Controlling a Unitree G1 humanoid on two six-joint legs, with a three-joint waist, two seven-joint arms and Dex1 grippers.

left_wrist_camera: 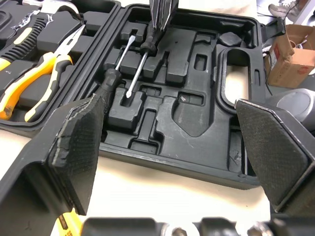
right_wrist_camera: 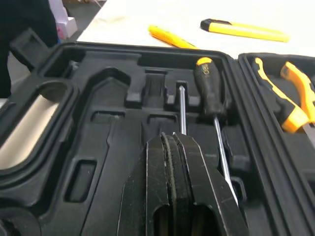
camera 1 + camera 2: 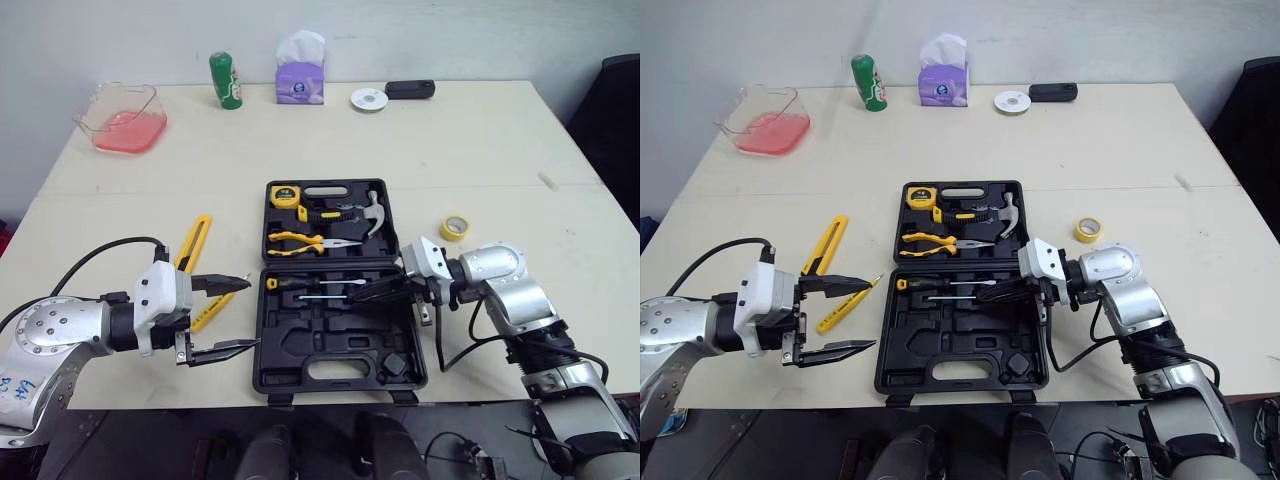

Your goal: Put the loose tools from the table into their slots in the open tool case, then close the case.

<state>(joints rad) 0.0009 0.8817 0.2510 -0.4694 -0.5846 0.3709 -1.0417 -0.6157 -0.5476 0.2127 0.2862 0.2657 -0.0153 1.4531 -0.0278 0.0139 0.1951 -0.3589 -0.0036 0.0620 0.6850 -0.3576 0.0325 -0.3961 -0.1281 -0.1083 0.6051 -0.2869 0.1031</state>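
The black tool case (image 3: 335,350) lies open mid-table. Its far half holds a tape measure (image 3: 284,194), a hammer (image 3: 368,212) and yellow pliers (image 3: 300,241). A black-handled screwdriver (image 3: 290,283) rests in the near half. My right gripper (image 3: 366,291) hovers low over that near half, shut on a thin screwdriver (image 2: 181,105) whose shaft pokes out past the fingertips over a slot. My left gripper (image 3: 218,316) is open just left of the case, with nothing between its fingers. A yellow utility knife (image 3: 196,242) and a small yellow tool (image 3: 846,302) lie loose on the table beside it.
A yellow tape roll (image 3: 454,227) sits right of the case. Along the far edge stand a pink-bottomed clear tub (image 3: 125,118), a green can (image 3: 226,79), a tissue box (image 3: 300,75), a white disc (image 3: 369,99) and a black box (image 3: 410,89).
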